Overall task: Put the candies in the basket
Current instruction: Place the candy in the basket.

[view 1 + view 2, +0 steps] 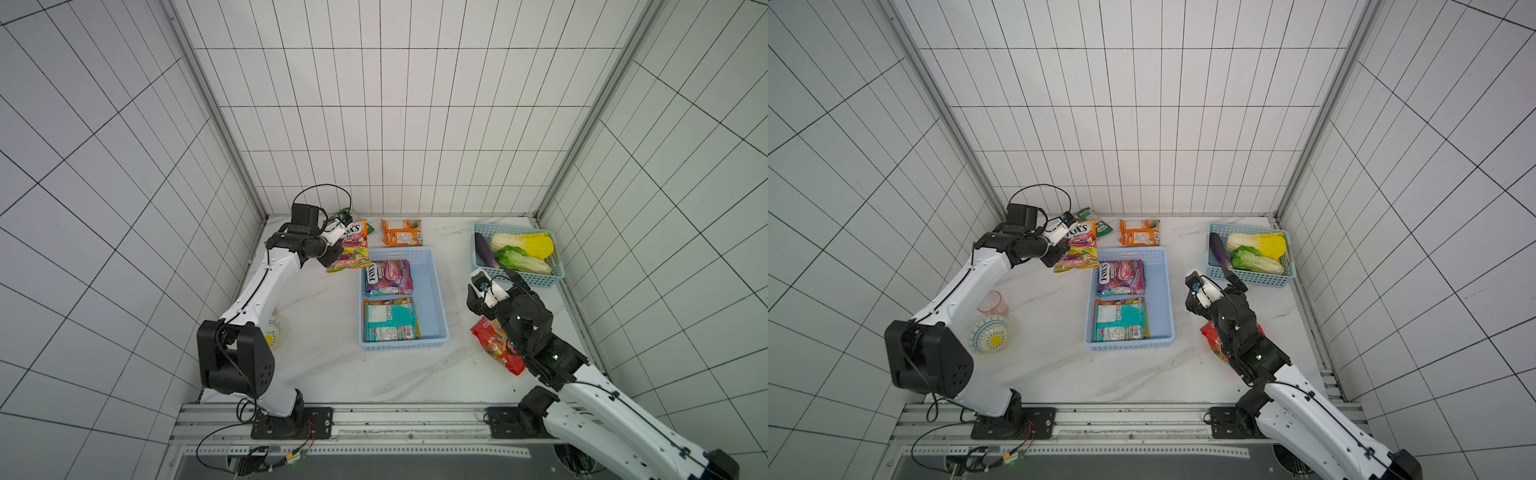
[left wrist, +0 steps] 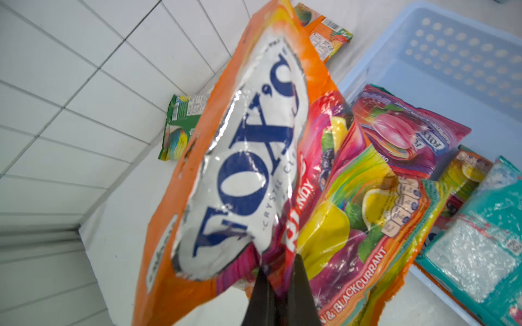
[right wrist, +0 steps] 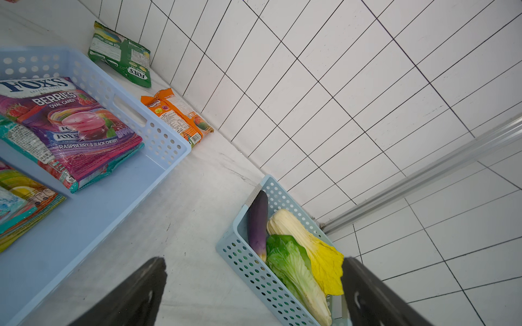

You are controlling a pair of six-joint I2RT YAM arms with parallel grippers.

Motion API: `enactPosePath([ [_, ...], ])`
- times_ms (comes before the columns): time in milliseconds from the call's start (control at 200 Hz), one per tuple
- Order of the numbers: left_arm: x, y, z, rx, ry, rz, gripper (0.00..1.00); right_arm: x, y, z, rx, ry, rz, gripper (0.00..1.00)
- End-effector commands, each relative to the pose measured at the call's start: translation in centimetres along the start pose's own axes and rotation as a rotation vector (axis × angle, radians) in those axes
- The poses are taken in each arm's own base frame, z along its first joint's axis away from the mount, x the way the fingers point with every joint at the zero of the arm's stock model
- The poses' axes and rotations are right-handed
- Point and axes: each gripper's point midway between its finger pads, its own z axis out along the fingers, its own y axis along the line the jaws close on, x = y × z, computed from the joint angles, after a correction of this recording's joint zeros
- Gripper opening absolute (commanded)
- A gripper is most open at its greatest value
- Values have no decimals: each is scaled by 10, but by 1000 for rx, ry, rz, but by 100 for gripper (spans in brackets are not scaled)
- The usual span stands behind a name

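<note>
- The orange candy bag [image 2: 254, 169] is pinched at one edge by the left hand [image 2: 279, 271], fingers pressed onto it.
- The basket [image 1: 430, 299] sits just beside that hand, holding 2 piles more: a purple bag [image 1: 388, 276] on a teal one and a teal bag [image 1: 388, 320] on a yellow-orange one.
- The right hand [image 3: 252, 261] is spread wide over the bench [image 1: 332, 365].

Tabletop [image 1: 332, 365]: white marble-look slab, grey veins.
Walls [image 1: 395, 124]: white tiles with dark grout, behind and on both sides of the tabletop.
Corner posts [image 1: 217, 112]: grey metal, rising from the tabletop's back corners.
Rail [image 1: 415, 419]: grey metal, along the tabletop's front edge.
Light: even, soft.
</note>
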Motion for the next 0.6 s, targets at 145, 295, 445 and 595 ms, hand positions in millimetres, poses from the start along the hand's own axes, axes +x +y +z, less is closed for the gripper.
enactPosePath([
  [145, -28, -71, -41, 326, -118, 501, 0, 4, 0, 0, 13, -5, 3, 99],
  [295, -29, -102, -43, 414, -99, 666, 0, 1, 3, -1, -10, -22, 11, 99],
  [445, -23, -122, -31, 479, -62, 782, 0, 4, 1, 0, 15, -10, 6, 99],
  [595, -15, -143, -22, 558, -20, 907, 0, 3, 4, -1, -5, -20, 10, 99],
])
